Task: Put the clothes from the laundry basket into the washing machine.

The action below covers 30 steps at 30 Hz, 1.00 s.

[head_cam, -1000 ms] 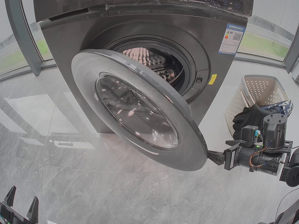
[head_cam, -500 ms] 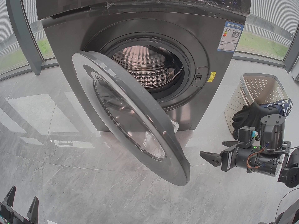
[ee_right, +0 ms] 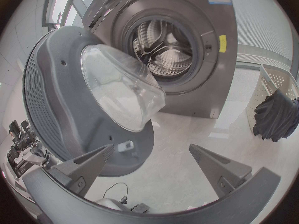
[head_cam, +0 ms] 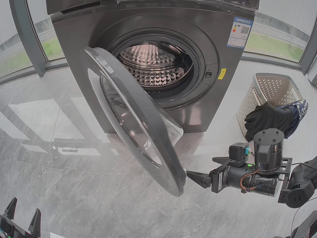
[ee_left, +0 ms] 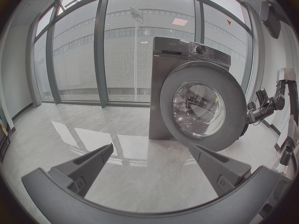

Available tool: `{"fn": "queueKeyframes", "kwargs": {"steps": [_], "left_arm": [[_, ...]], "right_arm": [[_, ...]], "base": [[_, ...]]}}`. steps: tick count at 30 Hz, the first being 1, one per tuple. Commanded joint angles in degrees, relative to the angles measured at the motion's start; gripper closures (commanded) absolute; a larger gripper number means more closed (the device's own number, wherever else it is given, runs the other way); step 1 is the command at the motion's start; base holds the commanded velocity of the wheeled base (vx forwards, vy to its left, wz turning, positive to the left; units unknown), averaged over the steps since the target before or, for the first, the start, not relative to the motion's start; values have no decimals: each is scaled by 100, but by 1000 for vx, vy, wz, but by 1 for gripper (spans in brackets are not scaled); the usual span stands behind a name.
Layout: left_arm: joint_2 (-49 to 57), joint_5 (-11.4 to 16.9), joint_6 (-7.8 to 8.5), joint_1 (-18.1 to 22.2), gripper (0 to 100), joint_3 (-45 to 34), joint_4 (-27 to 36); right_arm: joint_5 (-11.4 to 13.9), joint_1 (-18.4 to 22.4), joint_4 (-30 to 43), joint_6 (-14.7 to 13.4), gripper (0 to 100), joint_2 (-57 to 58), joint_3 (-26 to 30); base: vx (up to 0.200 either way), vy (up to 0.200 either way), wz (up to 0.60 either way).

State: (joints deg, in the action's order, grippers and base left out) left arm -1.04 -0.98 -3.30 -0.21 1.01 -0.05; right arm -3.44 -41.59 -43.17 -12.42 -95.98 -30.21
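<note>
**Clothes sit in the basket; washer door stands open**

A black garment (head_cam: 269,119) hangs over the near rim of the cream perforated plastic laundry basket (head_cam: 264,83). A dark blue patterned garment (head_cam: 299,108) is bunched just beside it. The basket stands on the grey polished stone floor (head_cam: 82,182), near the right front corner of the dark grey front-loading washing machine (head_cam: 211,27).

The machine's front carries a blue-and-white printed sticker (head_cam: 240,32) at upper right. A small yellow sticker (head_cam: 222,73) sits beside the door latch.

The round grey glass-windowed door (head_cam: 138,116) is swung wide, leaving the steel drum (head_cam: 153,63) uncovered.

The right gripper (head_cam: 194,178) hovers low, just beside the door's free edge. Its fingers are spread wide with nothing between them (ee_right: 150,147). Whether a fingertip touches the door cannot be told.

The left gripper (head_cam: 25,205) is low at the robot's left, well apart from the machine. It is likewise spread and holds nothing (ee_left: 149,145).
</note>
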Motion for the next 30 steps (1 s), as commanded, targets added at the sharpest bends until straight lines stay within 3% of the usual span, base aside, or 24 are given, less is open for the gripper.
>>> {"fn": "queueKeyframes", "kwargs": {"steps": [1, 6, 11, 14, 21, 30], "left_arm": [[51, 1, -4, 3, 0, -92, -13], [42, -8, -4, 3, 0, -92, -4], [51, -8, -4, 3, 0, -92, -4], [51, -8, -4, 3, 0, -92, -4], [51, -8, -4, 3, 0, -92, -4], [42, -8, -4, 3, 0, -92, -4]], "right_arm": [[-17, -24, -8, -41, 0, -26, 85], [-25, 363, -16, -50, 0, -70, -205], [-34, 468, -16, -50, 0, -483, -794], [-289, 503, -16, -41, 0, -1002, -1365], [-324, 661, -16, -32, 0, -1969, -2402], [-307, 292, -8, -32, 0, -2101, -2499]], "base": [[0, 0, 0], [0, 0, 0], [0, 0, 0], [0, 0, 0], [0, 0, 0], [0, 0, 0]]}}
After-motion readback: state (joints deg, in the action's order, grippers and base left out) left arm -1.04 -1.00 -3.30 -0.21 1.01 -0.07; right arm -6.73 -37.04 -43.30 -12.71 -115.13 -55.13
